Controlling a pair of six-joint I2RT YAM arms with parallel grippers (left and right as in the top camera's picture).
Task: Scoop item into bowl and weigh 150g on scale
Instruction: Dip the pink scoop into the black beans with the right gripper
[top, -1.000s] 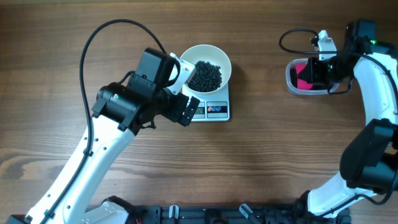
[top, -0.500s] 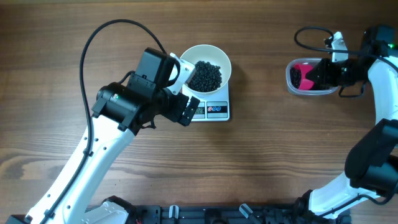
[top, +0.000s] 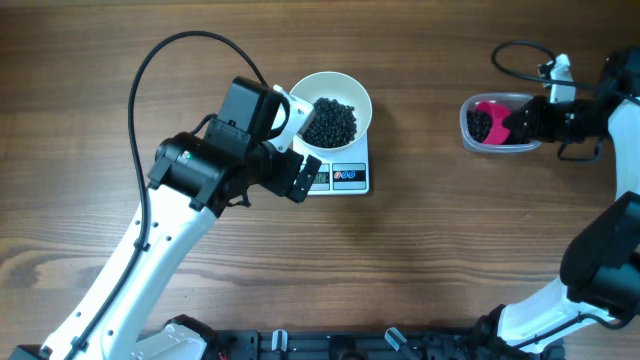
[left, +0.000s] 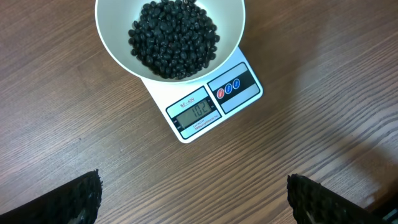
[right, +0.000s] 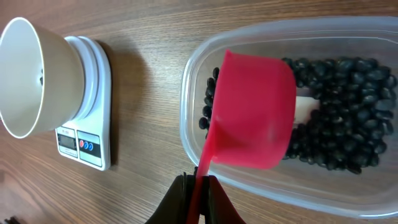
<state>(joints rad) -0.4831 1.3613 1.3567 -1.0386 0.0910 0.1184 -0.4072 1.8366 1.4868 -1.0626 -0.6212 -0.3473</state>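
Observation:
The white bowl (top: 357, 98) stands on the small white scale (top: 347, 178), holding a heap of black beans (top: 330, 122). In the left wrist view the scale's display (left: 198, 112) reads 102. My left gripper (top: 299, 146) hovers just left of the bowl, jaws wide open with only bare table between them (left: 196, 202). At the far right, my right gripper (top: 530, 122) is shut on the handle of a pink scoop (right: 252, 112). The scoop lies over more black beans (right: 348, 124) in the clear tub (right: 186, 118).
The clear tub (top: 468, 135) sits near the table's right edge, far from the scale. A black cable (top: 520, 55) loops behind the right wrist. The left arm (top: 190, 175) slants across the table's left half.
My right gripper has pulled to the right with the pink scoop, uncovering beans at the tub's left end. The left arm, bowl and scale have not moved.

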